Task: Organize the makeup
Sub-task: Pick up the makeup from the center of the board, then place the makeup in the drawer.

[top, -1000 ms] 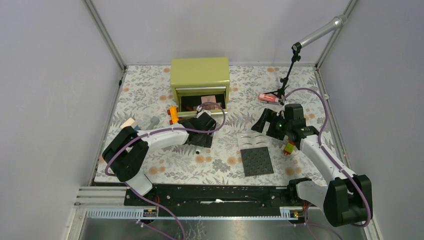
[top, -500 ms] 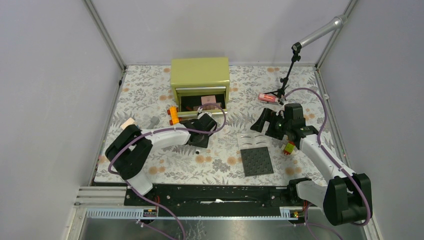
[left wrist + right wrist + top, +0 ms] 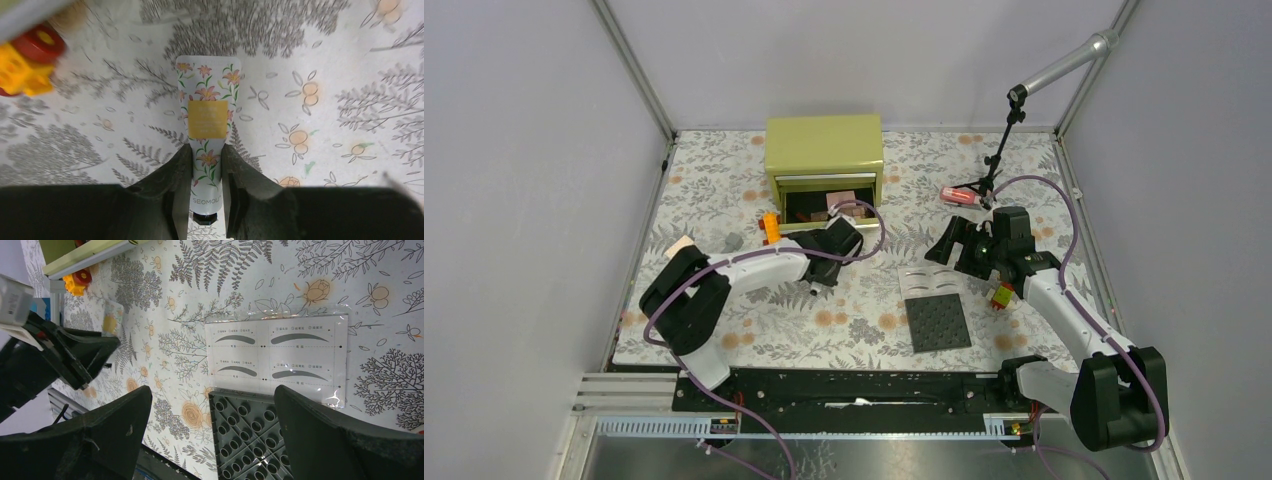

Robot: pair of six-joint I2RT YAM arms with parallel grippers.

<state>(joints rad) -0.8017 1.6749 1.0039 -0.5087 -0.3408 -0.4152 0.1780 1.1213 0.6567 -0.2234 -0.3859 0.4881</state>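
While my right gripper (image 3: 212, 395) hangs wide open over the eyebrow stencil sheet (image 3: 277, 357), my left gripper (image 3: 207, 152) is clamped narrow on the cream tube (image 3: 206, 100), near its black cap. Tube sits near the orange toy car (image 3: 27, 65), in front of the green drawer box (image 3: 824, 150).

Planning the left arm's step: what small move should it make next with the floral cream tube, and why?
Probably a short lift straight up. The left gripper clasps both sides of the cream tube near its black cap, and the tube is already coming up off the table; lifting frees it to go toward the open drawer.
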